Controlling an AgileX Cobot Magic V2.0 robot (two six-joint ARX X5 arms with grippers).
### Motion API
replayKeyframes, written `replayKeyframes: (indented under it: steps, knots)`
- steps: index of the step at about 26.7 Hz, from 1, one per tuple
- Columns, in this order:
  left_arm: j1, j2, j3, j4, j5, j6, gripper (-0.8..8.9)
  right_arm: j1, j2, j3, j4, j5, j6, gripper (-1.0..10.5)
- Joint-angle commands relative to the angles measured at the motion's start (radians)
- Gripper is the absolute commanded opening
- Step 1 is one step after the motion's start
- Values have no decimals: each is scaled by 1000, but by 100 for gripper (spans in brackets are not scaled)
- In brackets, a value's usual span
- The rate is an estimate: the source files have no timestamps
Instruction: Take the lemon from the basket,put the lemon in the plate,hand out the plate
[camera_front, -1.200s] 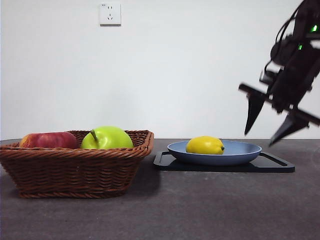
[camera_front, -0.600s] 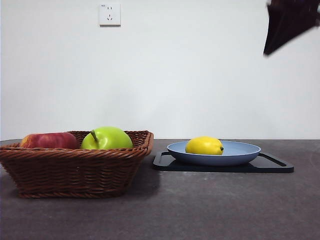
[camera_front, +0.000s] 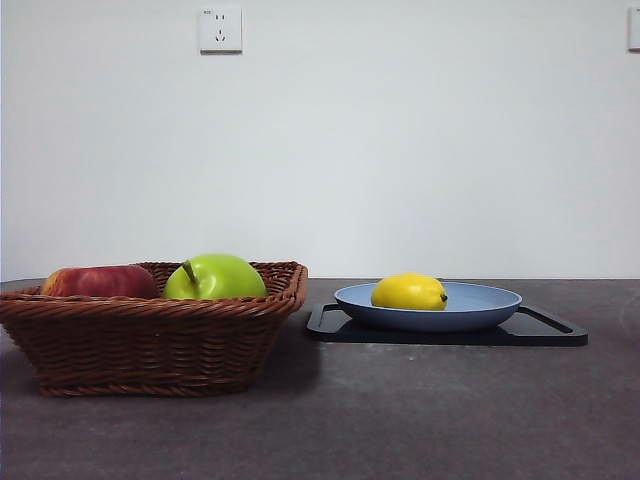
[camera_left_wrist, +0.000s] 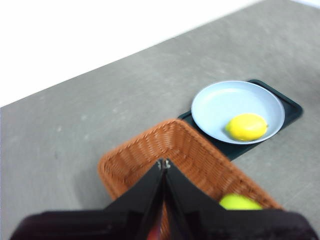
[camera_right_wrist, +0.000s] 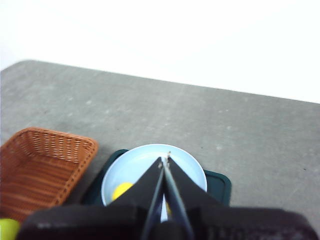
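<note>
We see the basket (camera_front: 150, 325) on one side, holding a green apple (camera_front: 215, 277) and a red apple (camera_front: 98, 281). Just beside it, the plate (camera_front: 480, 305) sits on a black tray (camera_front: 545, 332). The lemon (camera_front: 409, 291) lies in the plate, long axis level, toward the basket-side rim. Right gripper (camera_right_wrist: 164, 159) hangs short of the plate, jaws pressed together, empty; it has risen. Left gripper (camera_left_wrist: 164, 163) is held high, short of the basket, likewise closed and empty. We judge the plate's far rim is free for a grasp.

Front view bright, even, sharp; soft shadow beside basket (camera_front: 150, 330). Both wrist views slightly blurred, wall (camera_right_wrist: 200, 40) blown out white.
</note>
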Motion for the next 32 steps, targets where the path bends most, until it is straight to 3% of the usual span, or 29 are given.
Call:
replayKeyframes:
  steps: [1, 6, 11, 32]
  knots:
    - [-2, -130, -180, 98, -32, -77, 6, 14, -91, -141, 76, 16, 3, 2]
    - [-2, -351, -412, 153, -101, -168, 6, 14, -228, -311, 99, 16, 21, 2]
    - [-2, -499, -481, 176, -151, -196, 6, 14, -279, -356, 101, 15, 55, 3]
    - [8, -566, -484, 172, -149, -202, 8, 14, -275, -356, 111, 13, 55, 3]
